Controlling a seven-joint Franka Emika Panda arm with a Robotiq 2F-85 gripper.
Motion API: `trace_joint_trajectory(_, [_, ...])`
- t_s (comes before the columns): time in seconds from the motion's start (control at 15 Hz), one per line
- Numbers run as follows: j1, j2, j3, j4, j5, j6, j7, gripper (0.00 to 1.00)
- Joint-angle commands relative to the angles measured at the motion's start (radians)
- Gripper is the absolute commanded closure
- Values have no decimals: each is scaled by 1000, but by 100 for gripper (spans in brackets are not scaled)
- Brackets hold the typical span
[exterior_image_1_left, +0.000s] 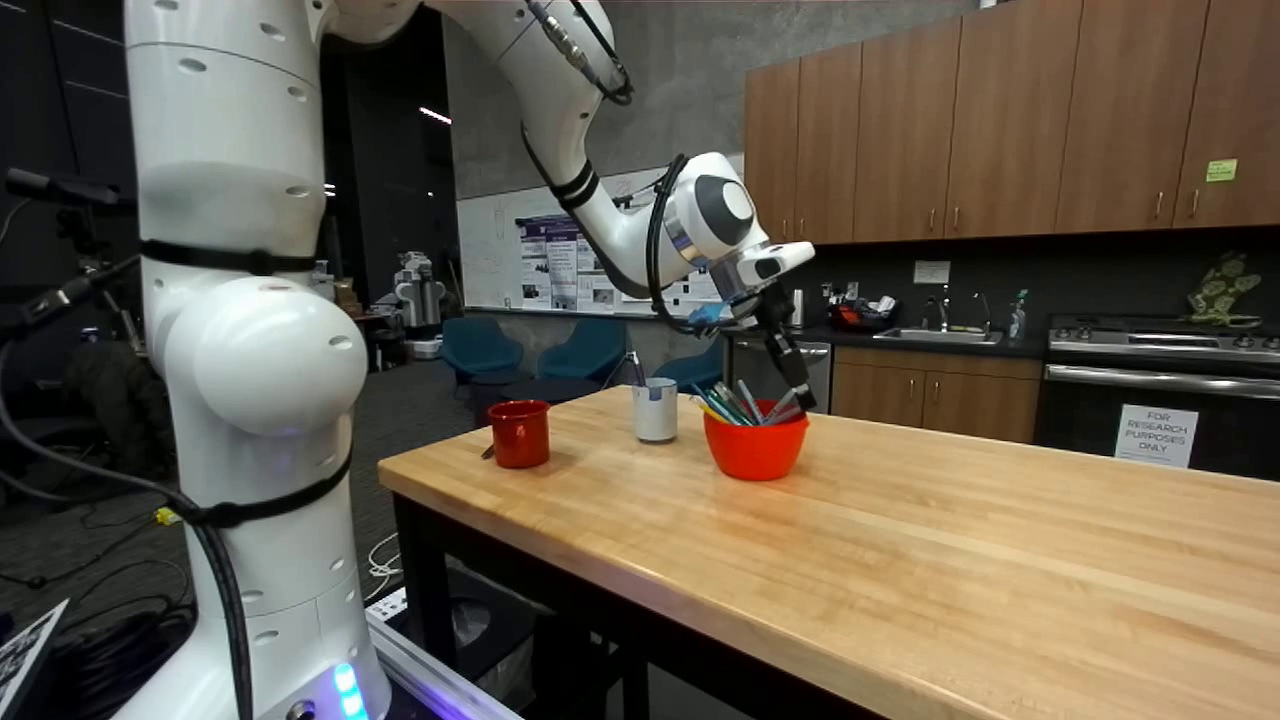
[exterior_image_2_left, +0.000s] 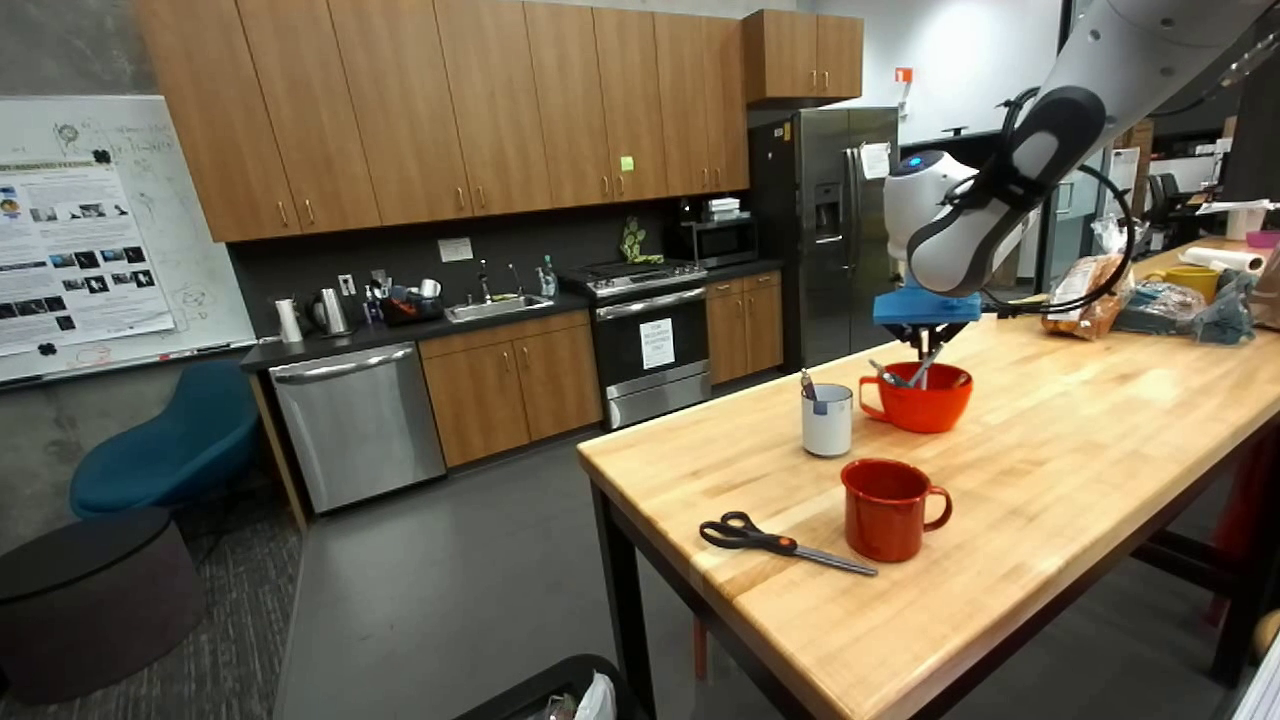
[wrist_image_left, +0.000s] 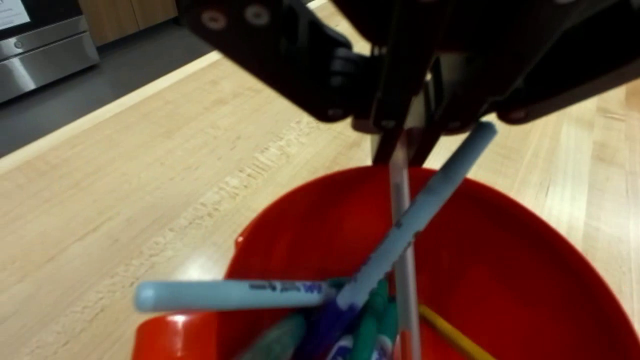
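Wrist view: a slender, translucent, plastic-looking stick (wrist_image_left: 400, 190) is leaning up inside a round, glossy red bowl (wrist_image_left: 480, 280); your black two-fingered gripper (wrist_image_left: 401, 155) is pinching its upper end, likely because it is jutting past the rim, while a pale-blue marker (wrist_image_left: 417, 215) is crossing in front.

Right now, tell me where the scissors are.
In an exterior view, the scissors lie near the edge of the wooden table, mostly to the left of the dark red mug.
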Motion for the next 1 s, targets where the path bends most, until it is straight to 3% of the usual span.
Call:
trace_joint_trajectory(0.0, [1,-48,9,-16,-17,28,27,97])
trace_joint_trajectory(0.33, [-8,-111,23,-25,-78,84,45,97])
trace_joint_trajectory(0.67, [-36,-164,44,-15,-393,93,197,97])
trace_joint_trajectory(0.93, [-19,-195,37,-19,-490,113,292,97])
